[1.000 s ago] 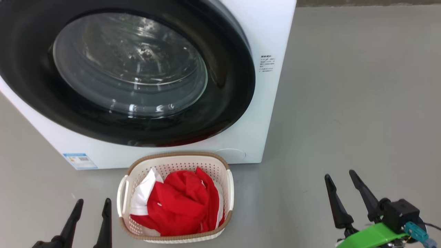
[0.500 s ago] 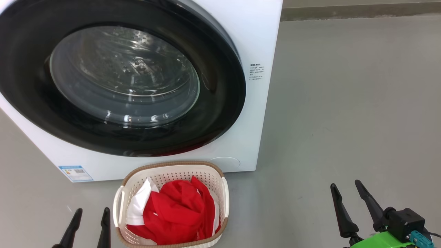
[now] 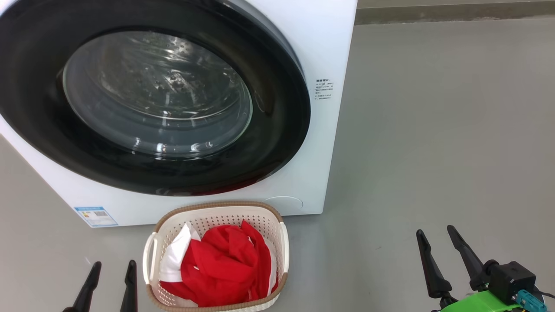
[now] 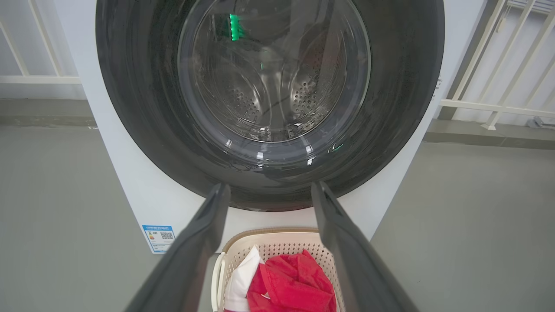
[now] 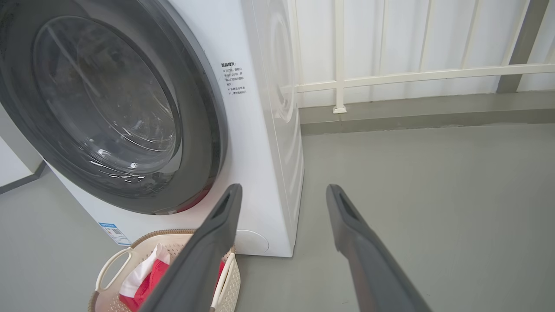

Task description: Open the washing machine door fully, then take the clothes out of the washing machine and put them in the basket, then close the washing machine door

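**Operator:** What is the status of the door and the load?

**Technician:** The large round black-rimmed glass door is sitting shut against the big white front-loading washing machine. The bright red and white fabric garments are lying inside the small cream perforated plastic basket. The basket is standing on the grey floor just in front of the machine, below the door.

**Operator:** And the end effectors?

**Technician:** The left gripper is hovering level, well back from and above the basket, with its fingers spread and holding nothing. The right gripper is hanging well apart to the right over the floor, with its fingers likewise spread and unloaded.
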### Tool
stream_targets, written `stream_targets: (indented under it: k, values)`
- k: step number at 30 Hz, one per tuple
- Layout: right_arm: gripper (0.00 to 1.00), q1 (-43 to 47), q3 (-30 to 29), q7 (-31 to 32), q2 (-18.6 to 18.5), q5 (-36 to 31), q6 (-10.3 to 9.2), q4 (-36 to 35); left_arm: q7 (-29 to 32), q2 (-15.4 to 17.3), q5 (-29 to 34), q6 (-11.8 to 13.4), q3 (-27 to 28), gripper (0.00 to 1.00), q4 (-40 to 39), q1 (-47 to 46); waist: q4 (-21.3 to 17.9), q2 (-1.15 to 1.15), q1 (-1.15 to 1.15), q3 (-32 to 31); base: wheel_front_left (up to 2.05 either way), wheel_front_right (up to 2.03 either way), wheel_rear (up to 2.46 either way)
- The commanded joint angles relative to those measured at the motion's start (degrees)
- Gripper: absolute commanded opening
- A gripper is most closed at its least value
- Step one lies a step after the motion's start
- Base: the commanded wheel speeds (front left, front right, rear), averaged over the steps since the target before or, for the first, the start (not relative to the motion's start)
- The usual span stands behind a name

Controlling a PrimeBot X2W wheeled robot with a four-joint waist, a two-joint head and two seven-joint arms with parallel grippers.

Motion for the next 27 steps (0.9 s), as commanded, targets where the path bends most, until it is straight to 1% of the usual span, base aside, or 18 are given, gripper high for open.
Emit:
stream_targets:
  k: [1,9,10,15,17,20,21,25,27]
  values:
    - [1.00,-0.51,0.97,-0.22,-0.62,0.08,-0.21,-1.63,-0.51,0.50,0.15,-0.32,2.21,1.00,-1.77,-0.90,0.03,0.00,0.00,-0.04,0.00,0.00,0.00]
    - [1.00,-0.76,1.33,-0.22,-0.42,0.11,-0.21,-1.59,-0.51,0.44,-0.18,-0.32,1.91,1.00,-1.81,-0.90,-0.04,0.00,0.00,0.23,0.00,0.00,0.00]
    - [0.00,-0.01,0.11,0.00,0.17,0.01,0.00,-0.16,0.00,-0.11,-0.12,0.00,-0.03,0.00,-0.24,0.00,-0.04,0.00,0.00,0.21,0.00,0.00,0.00]
    - [0.00,0.03,0.42,0.24,0.89,0.35,0.01,3.03,0.48,-1.53,-0.46,0.06,-0.36,0.00,2.85,-0.02,-0.04,0.00,0.00,0.26,0.00,0.00,0.00]
    - [0.00,-0.07,0.40,0.50,0.84,1.59,0.01,2.92,0.86,-1.56,-1.70,0.06,-0.28,0.00,2.88,-0.21,-0.02,0.00,0.01,0.23,0.00,0.00,0.00]
    - [0.00,-0.19,0.34,0.77,0.77,2.84,0.00,2.87,1.20,-1.59,-2.93,0.05,-0.26,0.00,2.89,-0.37,0.02,0.00,0.06,0.13,0.00,0.00,0.00]
    - [0.00,-0.31,0.29,1.06,0.71,4.10,0.00,2.82,1.53,-1.62,-4.18,0.05,-0.24,0.00,2.88,-0.50,0.05,0.00,0.13,0.01,0.00,0.00,0.00]
    - [0.00,-0.64,0.20,1.63,0.59,6.62,-0.01,2.83,2.17,-1.68,-6.68,0.03,-0.21,0.00,2.96,-0.83,0.10,0.00,0.02,0.00,0.00,0.00,0.00]
    - [0.00,-0.84,0.15,1.91,0.53,7.87,-0.01,2.83,2.49,-1.72,-7.93,0.03,-0.19,0.00,3.00,-1.05,0.13,0.00,0.00,0.00,0.00,0.00,0.00]
